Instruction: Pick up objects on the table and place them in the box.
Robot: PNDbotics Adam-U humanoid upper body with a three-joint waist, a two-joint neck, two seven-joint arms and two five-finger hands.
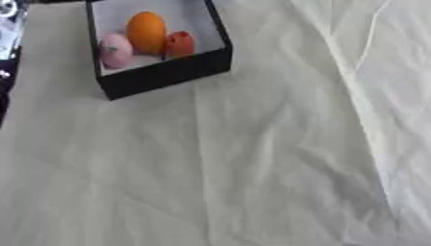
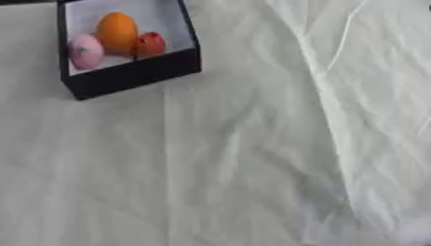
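Note:
A black box [image 1: 168, 72] with a pale inside stands at the upper left of the table. Inside it lie an orange round object [image 1: 146, 31], a pink round object [image 1: 116, 50] to its left and a smaller red object [image 1: 178, 44] to its right. Neither hand shows in either eye view.
A wrinkled white cloth [image 1: 235, 163] covers the table, with a raised fold [image 1: 362, 101] running down the right side. A dark and silver shape [image 1: 8, 29] shows at the far left edge.

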